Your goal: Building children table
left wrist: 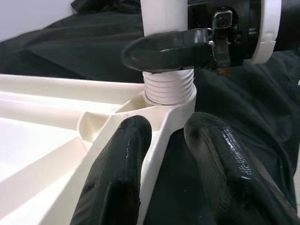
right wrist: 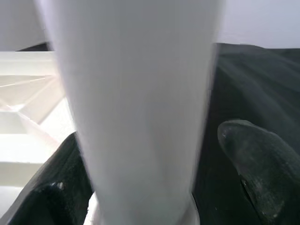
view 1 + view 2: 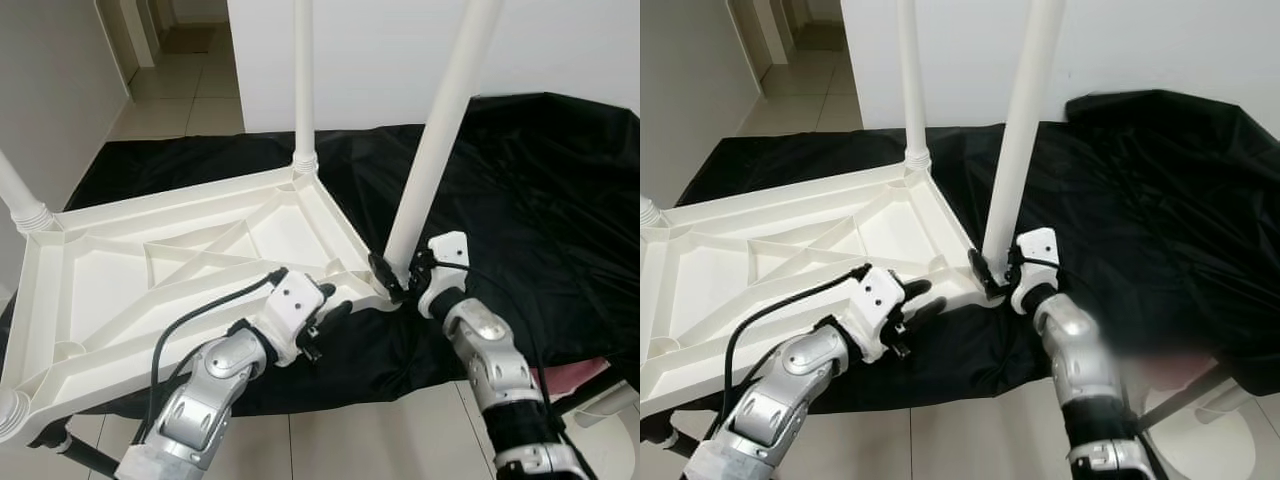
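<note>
Right gripper is open around the leg at its threaded base, in the upturned tabletop's near corner on the black sheet. Left gripper is open astride that rim. Keep the leg upright while twisting. Left wrist view reveals threads, seemingly not fully seated.

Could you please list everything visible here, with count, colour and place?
Tabletop: one, white, upside down on the black sheet.
Legs: four, white, one at each corner; the near-right leg leans, its threaded end at the socket.
Sheet: one, black, spread under the tabletop.
Floor: pale tiles, beyond and in front of the sheet.
Wall: white, behind the sheet.
Left gripper: fingers astride the tabletop's rim, beside the socket.
Right gripper: black fingers around the leaning leg's base.
</note>
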Controlling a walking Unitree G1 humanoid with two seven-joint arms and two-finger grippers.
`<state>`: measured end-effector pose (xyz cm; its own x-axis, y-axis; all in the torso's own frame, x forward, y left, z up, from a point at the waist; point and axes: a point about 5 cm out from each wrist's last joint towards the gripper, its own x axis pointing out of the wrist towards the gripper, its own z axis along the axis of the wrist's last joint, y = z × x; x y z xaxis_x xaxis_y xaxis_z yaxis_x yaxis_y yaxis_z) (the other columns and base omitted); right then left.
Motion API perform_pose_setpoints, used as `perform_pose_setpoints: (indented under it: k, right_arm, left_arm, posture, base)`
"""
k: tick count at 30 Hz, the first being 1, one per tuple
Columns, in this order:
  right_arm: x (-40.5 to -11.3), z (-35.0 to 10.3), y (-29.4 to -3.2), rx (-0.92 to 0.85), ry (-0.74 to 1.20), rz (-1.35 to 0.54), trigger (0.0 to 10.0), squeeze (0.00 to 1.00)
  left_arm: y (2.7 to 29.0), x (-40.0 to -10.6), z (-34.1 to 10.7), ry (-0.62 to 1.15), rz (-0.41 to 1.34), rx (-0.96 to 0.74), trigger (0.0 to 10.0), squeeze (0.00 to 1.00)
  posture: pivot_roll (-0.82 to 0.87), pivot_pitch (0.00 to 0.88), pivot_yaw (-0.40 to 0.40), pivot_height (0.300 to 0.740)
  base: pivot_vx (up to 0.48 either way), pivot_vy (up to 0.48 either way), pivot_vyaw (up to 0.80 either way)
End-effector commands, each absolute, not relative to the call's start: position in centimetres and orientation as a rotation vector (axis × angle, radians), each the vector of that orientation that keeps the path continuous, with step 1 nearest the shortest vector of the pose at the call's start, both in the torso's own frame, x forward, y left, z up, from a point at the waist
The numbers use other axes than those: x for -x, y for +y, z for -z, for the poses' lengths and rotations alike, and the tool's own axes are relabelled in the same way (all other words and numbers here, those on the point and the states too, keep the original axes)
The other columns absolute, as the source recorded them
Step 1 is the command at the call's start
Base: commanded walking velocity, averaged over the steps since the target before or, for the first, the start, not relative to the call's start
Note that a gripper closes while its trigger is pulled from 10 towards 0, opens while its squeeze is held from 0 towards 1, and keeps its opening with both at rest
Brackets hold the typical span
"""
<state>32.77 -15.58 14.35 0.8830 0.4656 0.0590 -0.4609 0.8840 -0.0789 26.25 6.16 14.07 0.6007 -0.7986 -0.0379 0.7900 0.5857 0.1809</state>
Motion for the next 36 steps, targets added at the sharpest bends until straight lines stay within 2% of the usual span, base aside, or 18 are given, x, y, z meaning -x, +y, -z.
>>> perform_pose_setpoints:
  k: [1,2,3,5,6,14,15,22,36]
  right_arm:
    - [-33.0,-13.9,-15.2,0.092,-0.061,-0.571,10.0,0.00]
    - [-33.1,-13.9,-15.1,0.099,-0.061,-0.591,10.0,0.00]
    - [-33.3,-13.8,-15.1,0.111,-0.061,-0.606,6.0,0.00]
    - [-33.5,-13.7,-15.1,0.119,-0.061,-0.613,6.0,0.00]
    - [-33.7,-13.6,-15.2,0.139,-0.052,-0.616,0.0,0.00]
    - [-34.1,-12.7,-16.3,0.122,-0.018,-0.580,0.0,0.00]
    - [-34.1,-12.5,-16.5,0.111,-0.008,-0.566,10.0,0.00]
    - [-34.0,-11.9,-16.9,0.063,0.012,-0.506,10.0,0.00]
    - [-33.3,-11.3,-16.3,0.010,0.044,-0.228,10.0,0.00]
  left_arm:
    - [6.1,-26.2,-13.8,-0.016,0.940,-0.173,10.0,0.00]
    - [6.1,-26.2,-13.8,-0.012,0.940,-0.172,10.0,0.00]
    - [6.1,-26.2,-13.8,-0.016,0.941,-0.185,10.0,0.00]
    - [6.0,-26.2,-13.8,-0.019,0.944,-0.193,10.0,0.00]
    - [6.0,-26.2,-13.9,-0.029,0.949,-0.209,10.0,0.00]
    - [6.0,-26.0,-13.7,-0.013,0.964,-0.193,10.0,0.00]
    - [6.0,-25.9,-13.7,-0.011,0.964,-0.191,10.0,0.00]
    - [6.1,-25.8,-13.7,-0.007,0.964,-0.191,10.0,0.00]
    - [6.2,-25.9,-13.7,-0.009,0.960,-0.193,10.0,0.00]
  posture:
    - [-0.02,0.018,0.047,0.740]
    - [-0.02,0.018,0.047,0.740]
    - [-0.02,0.015,0.048,0.740]
    - [-0.02,0.015,0.048,0.740]
    - [-0.02,0.015,0.048,0.740]
    - [-0.01,0.007,0.042,0.740]
    - [-0.01,0.010,0.042,0.740]
    - [-0.01,0.014,0.041,0.740]
    - [-0.03,0.022,0.037,0.740]
  base:
    - [0.000,0.000,0.00]
    - [0.000,0.000,0.00]
    - [0.000,0.000,0.00]
    - [0.000,0.000,0.00]
    - [0.000,0.000,0.00]
    - [0.000,0.000,0.00]
    - [0.000,0.000,0.00]
    - [0.000,0.000,0.00]
    - [0.000,0.000,0.00]
